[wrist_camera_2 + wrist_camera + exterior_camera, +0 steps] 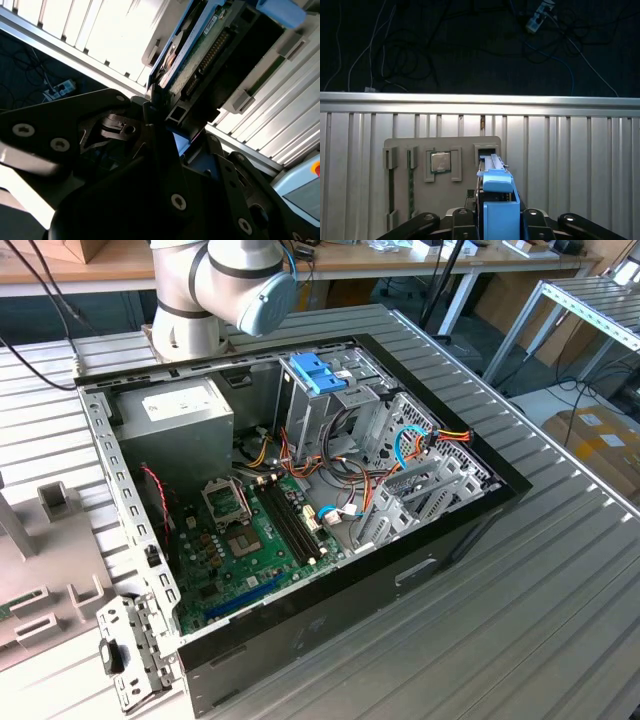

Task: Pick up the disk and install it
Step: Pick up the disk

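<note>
Across the exterior view: a ridged aluminium table (560, 570) bearing an open computer case (440, 530), with motherboard and drive cage exposed and a pale-blue latch (318, 372) on top of the cage. Behind the case, the arm (225, 285), seen at its base joints.

In the first wrist view: a grey parts fixture (465, 145) flat on the table, with a square silver processor (440, 162) seated in one recess and a narrow slot just beside it. Over that slot, the gripper (497, 222), seen too in the second wrist view (180, 127), with jaws brought in from both sides and, by the look of it, clamped on the disk (497, 202) across its thin side.

Holds the disk on edge, far end in the air above the fixture, blue end tab (496, 181) toward the first wrist camera. Lifted clear of the slot. In the second wrist view, shows the disk (192, 47) edge-on, with green circuit board and a connector row (210, 55) bare on one face.

Judged rigid and dense for its size: no sag, but real weight on a side grip. Smooth plastic rails, so likely to slip under a light squeeze. Fragile to knocks and to pressure on the bare board. Best taken across the thin side, about mid-length, clear of board, connector and tab
</note>
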You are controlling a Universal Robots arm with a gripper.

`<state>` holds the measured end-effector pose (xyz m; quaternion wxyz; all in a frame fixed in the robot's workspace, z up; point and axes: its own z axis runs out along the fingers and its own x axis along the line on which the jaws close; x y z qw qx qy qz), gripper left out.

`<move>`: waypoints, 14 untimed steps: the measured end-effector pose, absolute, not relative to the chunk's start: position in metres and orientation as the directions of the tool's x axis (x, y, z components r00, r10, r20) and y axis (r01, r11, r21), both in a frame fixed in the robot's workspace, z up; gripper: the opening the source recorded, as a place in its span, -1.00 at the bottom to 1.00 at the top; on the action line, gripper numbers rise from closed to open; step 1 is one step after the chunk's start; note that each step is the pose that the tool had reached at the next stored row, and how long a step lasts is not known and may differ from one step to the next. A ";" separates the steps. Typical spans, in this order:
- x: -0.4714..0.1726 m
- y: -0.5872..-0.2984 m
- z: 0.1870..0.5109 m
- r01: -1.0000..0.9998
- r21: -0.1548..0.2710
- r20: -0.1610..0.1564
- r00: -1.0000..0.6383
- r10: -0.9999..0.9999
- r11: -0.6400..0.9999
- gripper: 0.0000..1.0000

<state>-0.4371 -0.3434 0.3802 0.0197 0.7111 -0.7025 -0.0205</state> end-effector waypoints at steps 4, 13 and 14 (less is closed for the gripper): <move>-0.437 -0.343 0.387 -0.998 0.057 -0.001 0.012 -1.000 -0.012 -0.26; -0.437 -0.343 0.400 -0.998 0.057 -0.001 0.012 -1.000 -0.012 -0.26; -0.437 -0.343 0.401 -0.998 0.057 -0.001 0.012 -1.000 -0.012 -0.26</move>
